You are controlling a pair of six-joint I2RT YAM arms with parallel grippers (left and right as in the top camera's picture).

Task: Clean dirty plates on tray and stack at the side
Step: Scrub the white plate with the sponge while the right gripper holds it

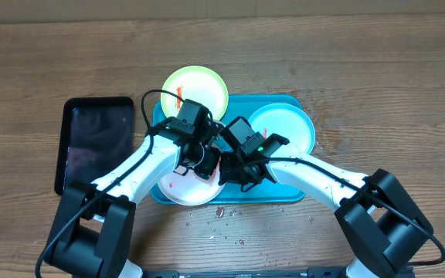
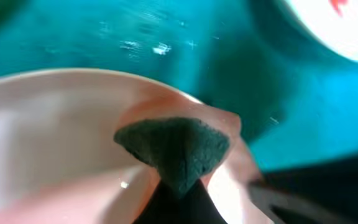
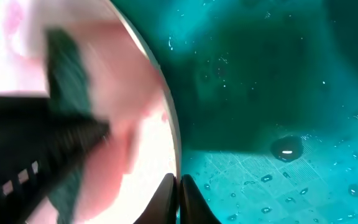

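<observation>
On the turquoise tray [image 1: 246, 103] lies the white plate [image 1: 185, 188], pink with smeared sauce. My left gripper [image 1: 201, 164] is shut on a dark green sponge [image 2: 176, 146] that presses on that plate [image 2: 55, 137]. My right gripper [image 1: 232, 174] is shut on the plate's right rim; its fingertips [image 3: 169, 198] pinch the edge [image 3: 135, 155]. The yellow-green plate [image 1: 194, 91], with a red smear, overlaps the tray's far left corner. At the tray's far right sits the pale blue plate [image 1: 282, 126].
A black tray [image 1: 95, 143] lies left of the turquoise one. Water drops [image 1: 219, 212] dot the wooden table in front. Water drops [image 3: 286, 149] stand on the tray floor [image 3: 260, 93]. Another plate's edge with a red mark [image 2: 347, 25] shows beyond the sponge.
</observation>
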